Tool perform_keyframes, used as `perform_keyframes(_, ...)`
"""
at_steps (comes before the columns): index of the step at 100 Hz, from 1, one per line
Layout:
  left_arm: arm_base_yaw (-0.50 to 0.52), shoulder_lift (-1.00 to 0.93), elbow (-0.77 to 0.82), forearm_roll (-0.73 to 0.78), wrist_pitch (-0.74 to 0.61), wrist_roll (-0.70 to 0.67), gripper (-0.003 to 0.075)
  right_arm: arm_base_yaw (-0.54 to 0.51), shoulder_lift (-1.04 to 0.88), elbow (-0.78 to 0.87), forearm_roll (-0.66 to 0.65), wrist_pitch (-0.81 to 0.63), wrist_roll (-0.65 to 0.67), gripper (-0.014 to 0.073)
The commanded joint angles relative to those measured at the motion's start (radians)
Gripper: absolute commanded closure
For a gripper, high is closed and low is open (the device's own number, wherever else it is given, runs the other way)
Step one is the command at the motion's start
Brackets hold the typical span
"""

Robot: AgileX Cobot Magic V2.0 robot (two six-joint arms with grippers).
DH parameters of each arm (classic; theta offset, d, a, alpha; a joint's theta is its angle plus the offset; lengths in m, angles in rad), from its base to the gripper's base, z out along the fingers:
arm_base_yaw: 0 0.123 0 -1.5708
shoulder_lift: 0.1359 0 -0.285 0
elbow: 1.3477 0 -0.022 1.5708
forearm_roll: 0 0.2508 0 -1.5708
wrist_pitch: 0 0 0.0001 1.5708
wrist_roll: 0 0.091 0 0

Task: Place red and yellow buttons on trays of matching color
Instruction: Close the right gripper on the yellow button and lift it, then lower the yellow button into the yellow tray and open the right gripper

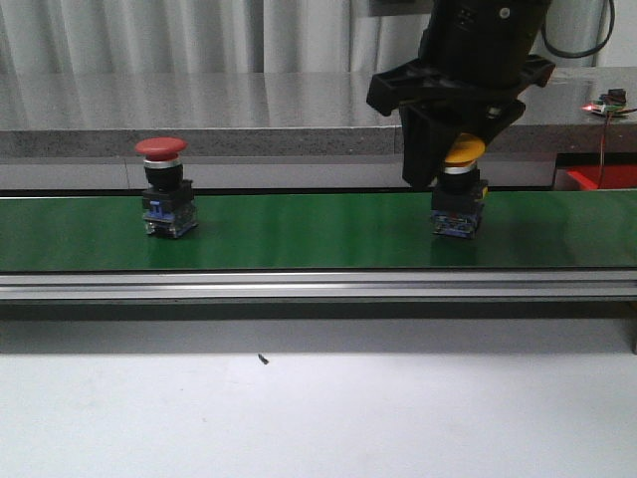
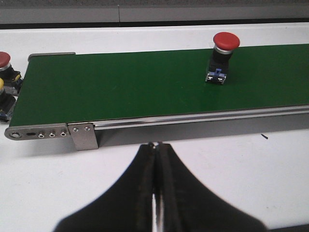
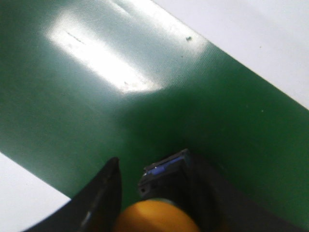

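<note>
A red button (image 1: 162, 189) stands upright on the green belt (image 1: 299, 231) at the left; the left wrist view shows the red button (image 2: 223, 55) too. Toward the right of the belt stands a yellow button (image 1: 461, 189). My right gripper (image 1: 446, 177) is lowered over it and closed on it, one finger on each side. In the right wrist view the yellow button (image 3: 157, 215) sits between the fingers of the right gripper (image 3: 152, 162). My left gripper (image 2: 155, 145) is shut and empty over the white table, in front of the belt. No tray shows plainly.
The belt's metal rail (image 1: 318, 287) runs along its front edge. Two more buttons, one red (image 2: 4, 59) and one yellow (image 2: 2, 85), sit past the belt's end. A red object (image 1: 602, 177) lies far right behind the belt; I cannot tell what it is.
</note>
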Motion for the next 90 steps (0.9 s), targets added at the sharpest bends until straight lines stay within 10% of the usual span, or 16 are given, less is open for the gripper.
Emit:
perform_keyframes(1,-0.007,0.008,-0.025,-0.006,-0.07,-0.004,0.074,-0.016,-0.093,-0.031,-0.007,-0.007,-0.007,0.0443)
perform_keyframes(90,-0.007,0.008,-0.025,-0.006,-0.07,-0.004,0.074,-0.785,-0.262,0.21,0.185,-0.017,0.015,0.0443)
